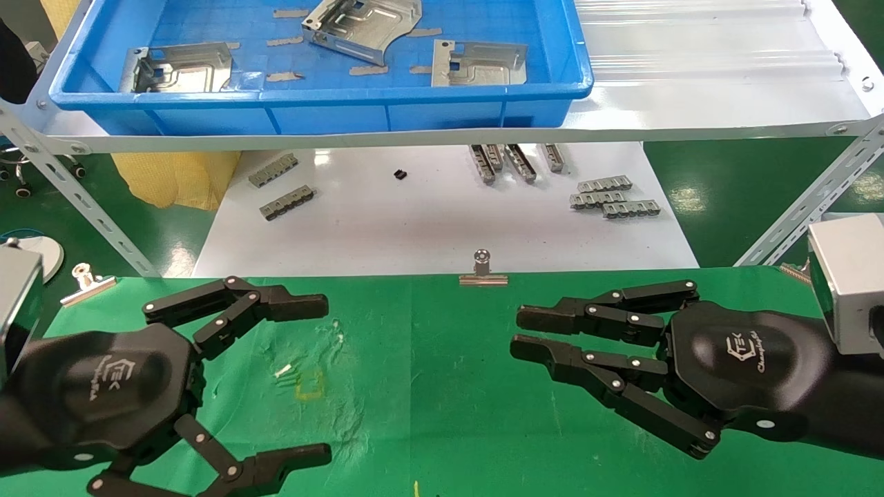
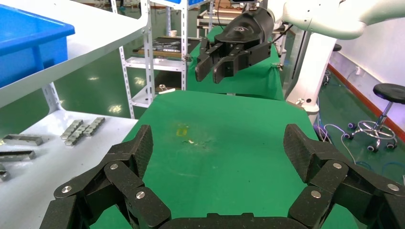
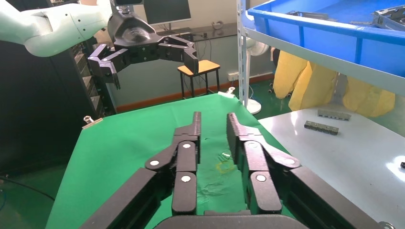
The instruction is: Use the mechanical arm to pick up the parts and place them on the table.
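Three silvery stamped parts lie in the blue tray (image 1: 324,110) on the shelf: one at the left (image 1: 181,67), one in the middle (image 1: 362,27), one at the right (image 1: 478,63). My left gripper (image 1: 326,378) hovers over the green table (image 1: 449,414), wide open and empty, near the yellow mark (image 1: 309,385). My right gripper (image 1: 516,333) hovers at the right, fingers a narrow gap apart, empty. The left wrist view shows its own gripper (image 2: 219,143) open over the cloth and the right gripper (image 2: 217,67) farther off. The right wrist view shows its own gripper (image 3: 213,124) and the left gripper (image 3: 148,57).
A glossy white board (image 1: 428,235) beyond the cloth holds small grey slotted strips (image 1: 615,197) (image 1: 286,205). Binder clips (image 1: 483,270) (image 1: 86,281) sit at the cloth's far edge. The white shelf (image 1: 690,90) overhangs the board, with slanted metal struts (image 1: 808,207) at its sides.
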You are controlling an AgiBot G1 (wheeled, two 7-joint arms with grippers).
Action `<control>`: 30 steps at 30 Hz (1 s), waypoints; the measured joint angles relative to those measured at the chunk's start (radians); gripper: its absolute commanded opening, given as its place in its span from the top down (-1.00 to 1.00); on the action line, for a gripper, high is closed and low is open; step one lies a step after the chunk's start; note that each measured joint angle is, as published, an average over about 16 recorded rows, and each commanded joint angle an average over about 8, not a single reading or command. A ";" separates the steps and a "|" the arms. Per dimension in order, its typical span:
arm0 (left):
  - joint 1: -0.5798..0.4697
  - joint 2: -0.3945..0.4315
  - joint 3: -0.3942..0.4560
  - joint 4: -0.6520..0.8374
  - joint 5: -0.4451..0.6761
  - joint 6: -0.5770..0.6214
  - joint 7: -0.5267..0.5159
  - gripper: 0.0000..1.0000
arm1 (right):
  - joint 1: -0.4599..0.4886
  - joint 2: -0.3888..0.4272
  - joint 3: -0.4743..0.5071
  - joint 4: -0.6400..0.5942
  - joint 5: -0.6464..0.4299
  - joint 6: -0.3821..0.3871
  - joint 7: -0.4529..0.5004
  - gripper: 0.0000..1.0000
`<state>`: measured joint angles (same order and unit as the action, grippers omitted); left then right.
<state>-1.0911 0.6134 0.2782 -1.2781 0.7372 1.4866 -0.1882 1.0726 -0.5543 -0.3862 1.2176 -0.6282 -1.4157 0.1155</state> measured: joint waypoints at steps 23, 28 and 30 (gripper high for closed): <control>-0.788 0.468 0.266 0.685 0.620 -0.445 -0.180 -1.00 | 0.000 0.000 0.000 0.000 0.000 0.000 0.000 1.00; -0.920 0.623 0.334 0.931 0.748 -0.614 -0.195 -0.64 | 0.000 0.000 0.000 0.000 0.000 0.000 0.000 1.00; -0.948 0.667 0.353 1.001 0.779 -0.674 -0.199 -0.14 | 0.000 0.000 0.000 0.000 0.000 0.000 0.000 0.96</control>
<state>-2.0395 1.2802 0.6309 -0.2775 1.5161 0.8128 -0.3873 1.0726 -0.5543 -0.3862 1.2176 -0.6282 -1.4157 0.1155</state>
